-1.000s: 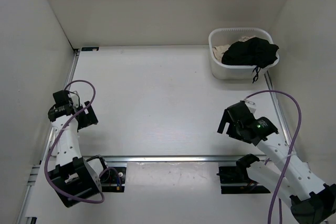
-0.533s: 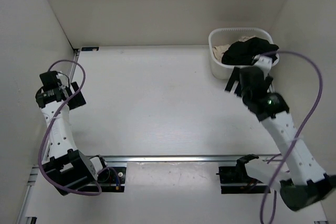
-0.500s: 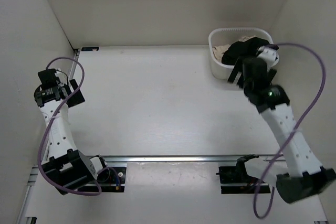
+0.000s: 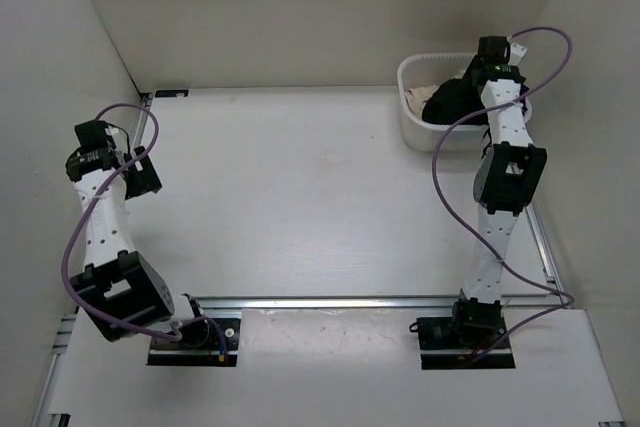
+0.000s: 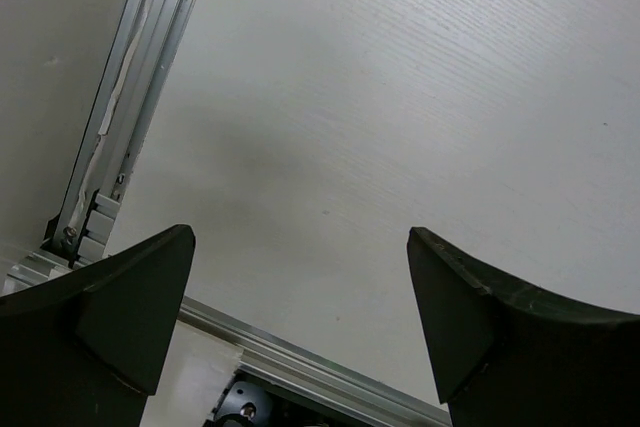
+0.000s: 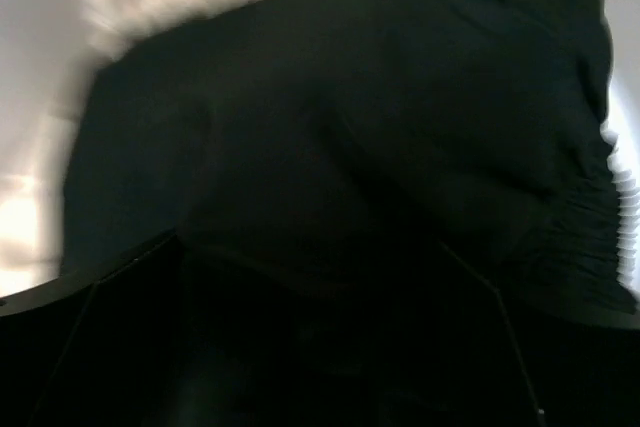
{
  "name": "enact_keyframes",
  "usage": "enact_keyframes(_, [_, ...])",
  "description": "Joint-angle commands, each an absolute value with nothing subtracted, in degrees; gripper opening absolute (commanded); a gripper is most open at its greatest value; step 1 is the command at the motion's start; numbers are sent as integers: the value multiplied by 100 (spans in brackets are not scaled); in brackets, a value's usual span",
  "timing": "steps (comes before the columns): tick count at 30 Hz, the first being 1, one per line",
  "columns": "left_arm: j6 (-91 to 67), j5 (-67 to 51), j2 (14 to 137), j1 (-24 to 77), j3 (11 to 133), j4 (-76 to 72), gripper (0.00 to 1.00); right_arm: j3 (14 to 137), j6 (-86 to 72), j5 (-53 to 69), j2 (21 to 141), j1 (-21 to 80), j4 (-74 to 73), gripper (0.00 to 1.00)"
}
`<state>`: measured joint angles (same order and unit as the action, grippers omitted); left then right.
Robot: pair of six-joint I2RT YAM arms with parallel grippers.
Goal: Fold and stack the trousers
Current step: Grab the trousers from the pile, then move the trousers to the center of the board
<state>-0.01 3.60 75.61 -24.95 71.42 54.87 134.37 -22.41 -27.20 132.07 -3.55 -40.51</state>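
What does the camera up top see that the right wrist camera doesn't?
Only the top view shows the table, the left arm, the right arm, the white basket in the far right corner, and the left pincer out at the left. Only the right wrist view shows the right pincer open, with its dark fingers spread wide, blurry and up close. Both show the black trousers and a bit of beige cloth beside them.

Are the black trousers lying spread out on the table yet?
No, the trousers sit bunched inside the white basket at the far right corner of the table.
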Motion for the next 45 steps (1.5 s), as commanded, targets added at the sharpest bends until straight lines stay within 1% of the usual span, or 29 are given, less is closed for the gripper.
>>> enact_keyframes(1, [0, 430, 7663, -2479, 7417, 5493, 100, 13421, -2188, -2321, 13227, -457, -4043, 97])
enact_keyframes(3, [0, 431, 7725, -2479, 7418, 5493, 100, 13421, -2065, -2136, 13175, -457, -4043, 71])
enact_keyframes(4, [0, 431, 7726, -2426, 7470, 5493, 100, 13264, -1987, -2136, 12975, -457, -3869, 56])
enact_keyframes(5, [0, 431, 7786, -2426, 7471, 5493, 100, 13132, -1934, -2136, 12833, -457, -3771, 20])
enact_keyframes(6, [0, 431, 7787, -2426, 7471, 5493, 100, 13000, -1864, -2136, 12493, -457, -3666, 6])
enact_keyframes(7, [0, 361, 7839, -2426, 7532, 5493, 100, 12877, -1863, -2292, 12307, -396, -3517, 0])
enact_keyframes(8, [0, 299, 7840, -2426, 7532, 5493, 100, 12658, -1689, -2294, 11922, -396, -3437, 0])
enact_keyframes(11, [0, 246, 7840, -2426, 7532, 5493, 100, 12498, -1425, -2294, 11305, -159, -3297, 0])
enact_keyframes(12, [0, 246, 7692, -2426, 7532, 5493, 100, 12498, -1206, -2294, 10650, 16, -3296, 0])
enact_keyframes(13, [0, 185, 7690, -2426, 7532, 5493, 100, 12498, -1204, -2233, 10409, 270, -3296, 0])
enact_keyframes(14, [0, 185, 7603, -2426, 7532, 5493, 100, 12498, -1152, -2232, 9910, 420, -3226, 0])
enact_keyframes(16, [0, 115, 7445, -2426, 7479, 5493, 100, 12498, -985, -2171, 9459, 1035, -2842, 0])
enact_keyframes(18, [0, 62, 7375, -2426, 7479, 5493, 100, 12498, -601, -2442, 8931, 1597, -2515, 0])
enact_keyframes(19, [0, 1, 7322, -2426, 7479, 5493, 100, 12550, -441, -2617, 8799, 2209, -2340, 0])
enact_keyframes(20, [0, 0, 7321, -2426, 7479, 5493, 100, 12551, -300, -2750, 8598, 2511, -1938, 0])
enact_keyframes(21, [0, -52, 7269, -2426, 7479, 5493, 100, 12603, -12, -2995, 8526, 3079, -1716, 0])
enact_keyframes(24, [0, -105, 7137, -2426, 7541, 5555, 100, 12805, 176, -3059, 8516, 3943, -1135, 0])
enact_keyframes(29, [0, -105, 6943, -2426, 7594, 5555, 100, 13113, 166, -2909, 9042, 4815, -722, 0])
enact_keyframes(30, [0, -105, 6891, -2426, 7594, 5555, 100, 13113, 167, -2970, 9148, 5017, -721, 0])
enact_keyframes(32, [0, -53, 6891, -2426, 7594, 5555, 100, 12869, 54, -3487, 9377, 5176, -721, 0])
enact_keyframes(35, [0, 79, 6891, -2426, 7646, 5607, 100, 12202, -638, -3779, 9518, 5238, -1018, 0])
enact_keyframes(37, [0, 236, 6891, -2426, 7646, 5607, 100, 12111, -983, -4165, 9789, 5291, -1659, 0])
enact_keyframes(38, [0, 237, 6891, -2426, 7646, 5607, 100, 12050, -1393, -4262, 9913, 5291, -1931, 0])
enact_keyframes(40, [0, 290, 6891, -2426, 7646, 5607, 100, 12103, -1686, -4315, 10377, 5291, -2720, 0])
enact_keyframes(41, [0, 290, 6960, -2426, 7594, 5607, 100, 12190, -1792, -4150, 10571, 5221, -2968, 17])
enact_keyframes(42, [0, 203, 7013, -2426, 7594, 5607, 100, 12312, -1845, -3887, 10791, 5151, -3249, 39])
enact_keyframes(43, [0, 37, 7014, -2426, 7594, 5607, 100, 12905, -1846, -3528, 11341, 5072, -3974, 63])
enact_keyframes(44, [0, -61, 7101, -2426, 7594, 5677, 100, 13364, -1846, -3115, 11660, 4880, -4416, 80])
enact_keyframes(45, [0, -157, 7206, -2426, 7594, 5730, 100, 13821, -1846, -2424, 12176, 4782, -4830, 99])
